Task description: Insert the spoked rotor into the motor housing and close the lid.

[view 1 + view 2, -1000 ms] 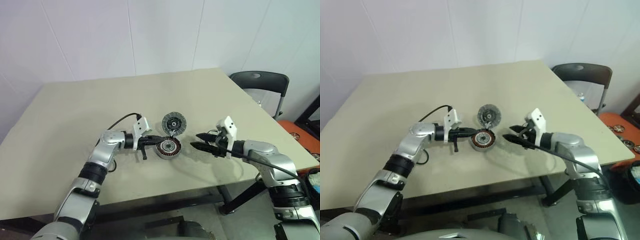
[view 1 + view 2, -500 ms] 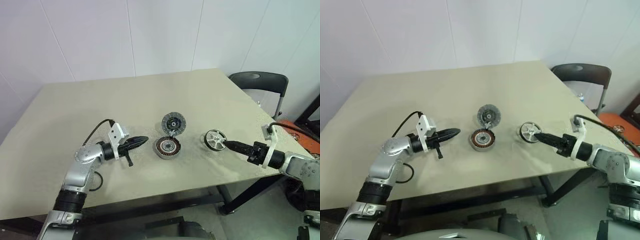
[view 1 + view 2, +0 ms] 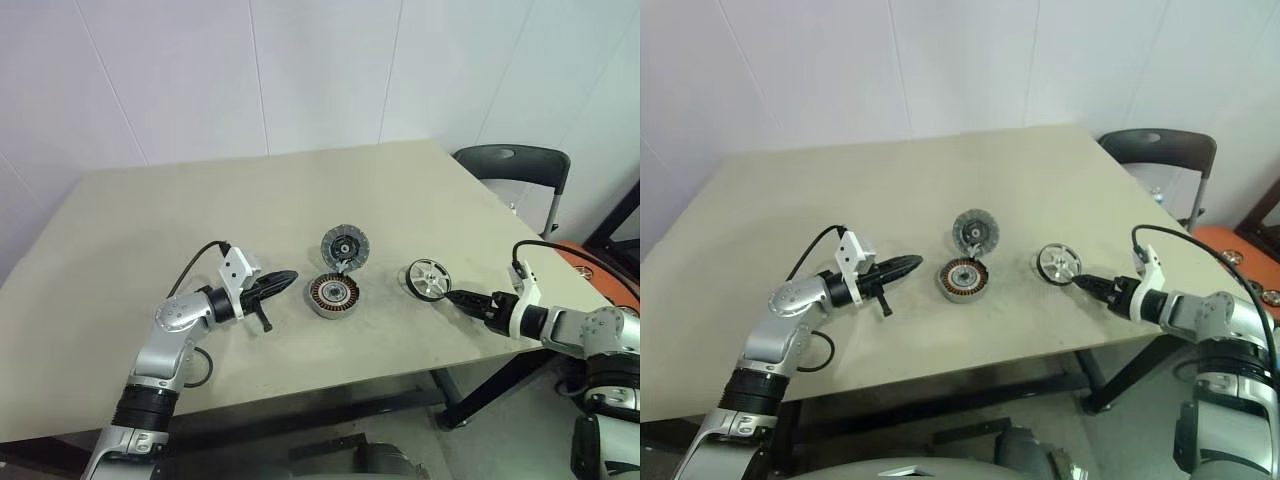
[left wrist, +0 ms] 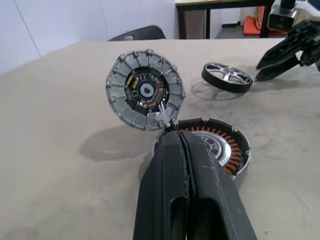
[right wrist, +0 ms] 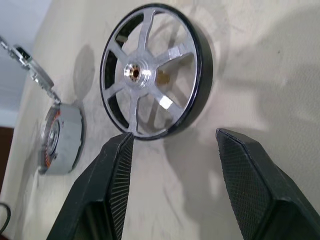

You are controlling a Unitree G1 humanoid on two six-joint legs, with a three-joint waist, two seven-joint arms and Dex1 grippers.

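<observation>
Silver spokes catch the light on the spoked rotor (image 3: pixel 429 278), a thin-rimmed wheel with a dark outer band and a small bright hub, lying flat on the beige table (image 3: pixel 150 220) right of the frame's centre in the left eye view. In the right wrist view its six or so flat spokes (image 5: pixel 150 37) fan out from the hub, with the tabletop visible between them.

Just left of it, near the middle of the frame, sits the motor housing (image 3: pixel 334 295), a short grey drum whose open top shows a ring of copper-brown windings around a pale metal core. The lid (image 3: pixel 345 245) stands raised at the housing's far edge, a round grey disc with blocky segments around its rim and a dark hub, joined to the drum by a small hinge.

The right gripper (image 3: pixel 456 297) lies low at the lower right, fingers parted and empty, tips just beside the rotor. The left gripper (image 3: pixel 284 279), fingers pressed together on nothing, points at the housing from the left, apart from it.
</observation>
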